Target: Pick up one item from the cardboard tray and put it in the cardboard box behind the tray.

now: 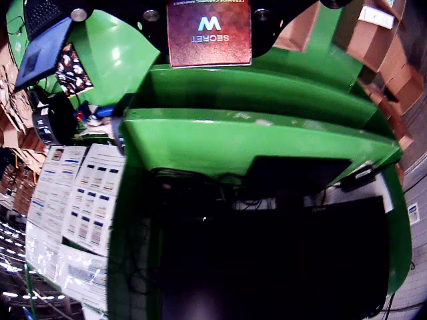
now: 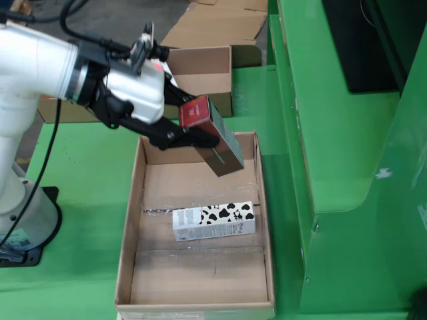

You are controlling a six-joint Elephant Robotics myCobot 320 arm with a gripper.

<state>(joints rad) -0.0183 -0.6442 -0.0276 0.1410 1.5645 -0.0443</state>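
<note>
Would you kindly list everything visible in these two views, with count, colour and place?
Red carton: one, dark red with silver sides, held tilted above the tray's far end; its red face fills the top of the gripper view.
Cow-print carton: one, white with black patches, lying flat mid-tray.
Cardboard tray: one, brown, on the green table.
Cardboard box: one, brown, open, behind the tray.
Green table: one, under everything.
Gripper: one, black, shut on the red carton.
Arm: one, white, left side of the fixed view.
</note>
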